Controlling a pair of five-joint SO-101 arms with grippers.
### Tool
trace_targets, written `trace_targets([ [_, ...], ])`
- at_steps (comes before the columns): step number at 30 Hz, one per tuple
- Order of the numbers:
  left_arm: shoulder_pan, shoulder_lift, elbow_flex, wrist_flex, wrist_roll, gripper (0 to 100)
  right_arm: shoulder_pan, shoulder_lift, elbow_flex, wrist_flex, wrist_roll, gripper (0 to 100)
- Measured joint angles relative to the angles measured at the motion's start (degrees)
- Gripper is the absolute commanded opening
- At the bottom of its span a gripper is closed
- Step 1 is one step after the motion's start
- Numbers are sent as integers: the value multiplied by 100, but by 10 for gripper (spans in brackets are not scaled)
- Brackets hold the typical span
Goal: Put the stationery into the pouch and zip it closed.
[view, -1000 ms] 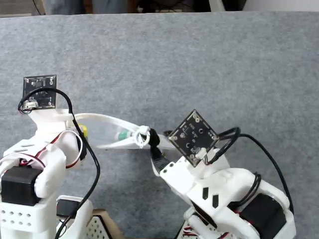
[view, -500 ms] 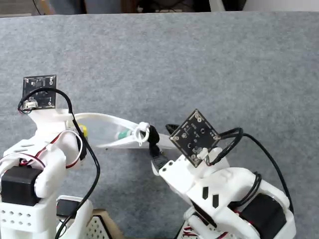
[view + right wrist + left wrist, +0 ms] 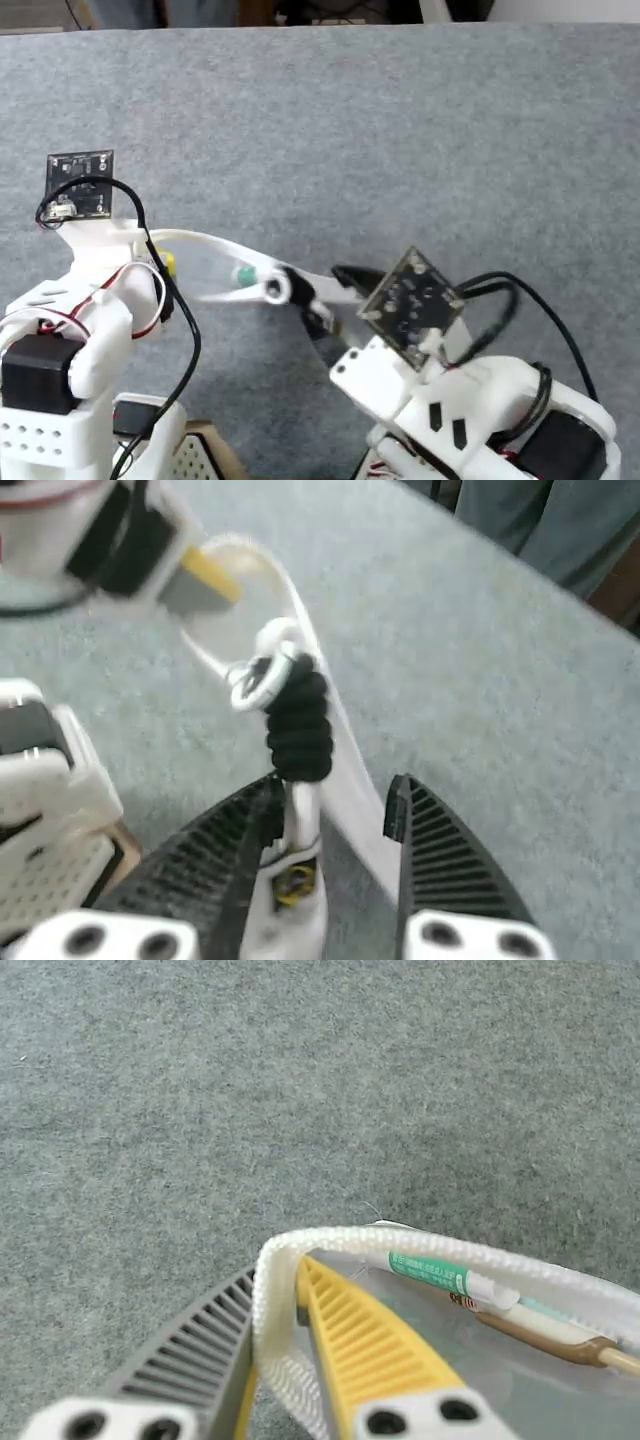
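Grey felt covers the table [image 3: 420, 130]. The clear pouch [image 3: 205, 262] with its white zip edge lies low on it at about 8 o'clock from the centre, stretched between the two arms.

The left gripper [image 3: 290, 1275], at the pouch's 9 o'clock end, is clamped on the zip edge. Its yellow finger [image 3: 360, 1345] is inside the mouth and its grey finger [image 3: 205, 1345] is outside. Just beyond the yellow finger, a green and white pen [image 3: 435, 1272] and a brown pen [image 3: 545, 1338] lie side by side inside the pouch.

The right gripper [image 3: 335, 785] is at the pouch's 3 o'clock end. Its black fingers [image 3: 425, 830] are apart, with the white zip strip running between them and lying against one finger. I cannot tell whether they press it. A knot of black cord [image 3: 297, 728] is in front of the strip just past the fingertips, and a white ring [image 3: 262, 675] hangs beyond the knot.

From above, the right arm's camera board [image 3: 415, 300] is just to the right of the pouch's 3 o'clock end and the black fingers. The left arm's white body [image 3: 95, 300] and looping black cable [image 3: 185, 330] cover the 9 o'clock end. A perforated board [image 3: 195, 455] shows at 7 o'clock, at the table's near edge between the arm bases.
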Motion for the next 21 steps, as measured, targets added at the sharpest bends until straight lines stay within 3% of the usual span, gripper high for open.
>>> trace_targets([
  [5, 0, 0, 0, 0, 0, 29, 0, -18, 519, 624, 9, 174],
  [13, 0, 0, 0, 0, 0, 29, -9, -1143, 536, 536, 9, 174],
  [21, 0, 0, 0, 0, 0, 29, -193, -1292, 536, 114, -879, 173],
])
